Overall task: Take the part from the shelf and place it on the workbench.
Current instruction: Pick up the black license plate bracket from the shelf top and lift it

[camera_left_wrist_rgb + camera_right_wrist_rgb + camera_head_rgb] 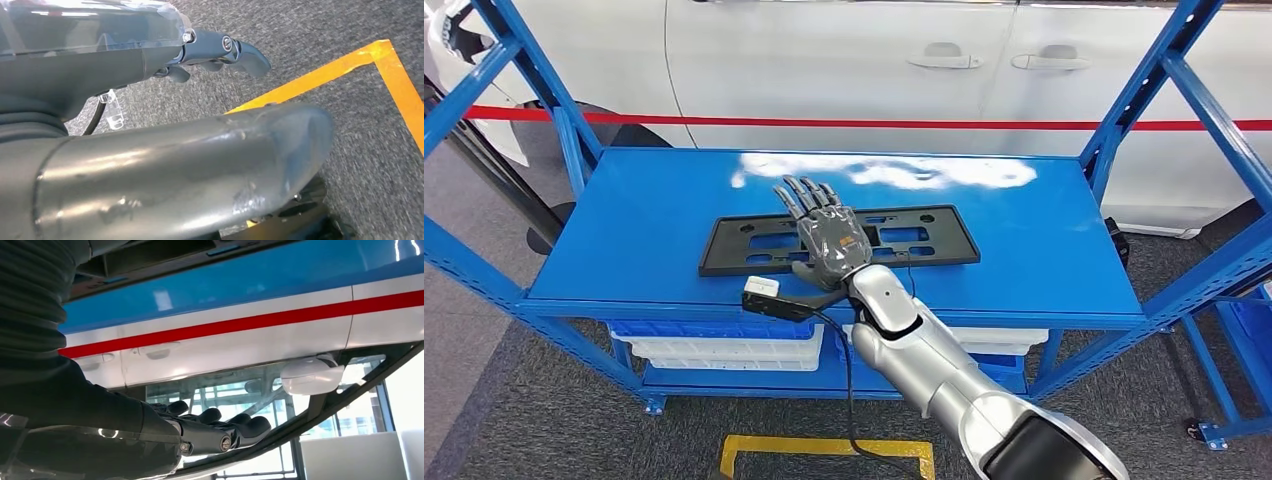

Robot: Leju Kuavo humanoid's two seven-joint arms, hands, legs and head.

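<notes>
While the black plate frame (839,240) lay ungrasped on the blue shelf (1024,250), the right hand (827,238) was held above it, fingers spread, empty.

1. The right hand (824,232) lies over the middle of the black part (924,240); we cannot tell whether the fingers touch it.
2. The white bins (724,345) sit mostly hidden under the blue shelf (1044,250).
3. The left hand (220,50) is largely hidden behind its own thumb; we cannot judge its pose.
</notes>
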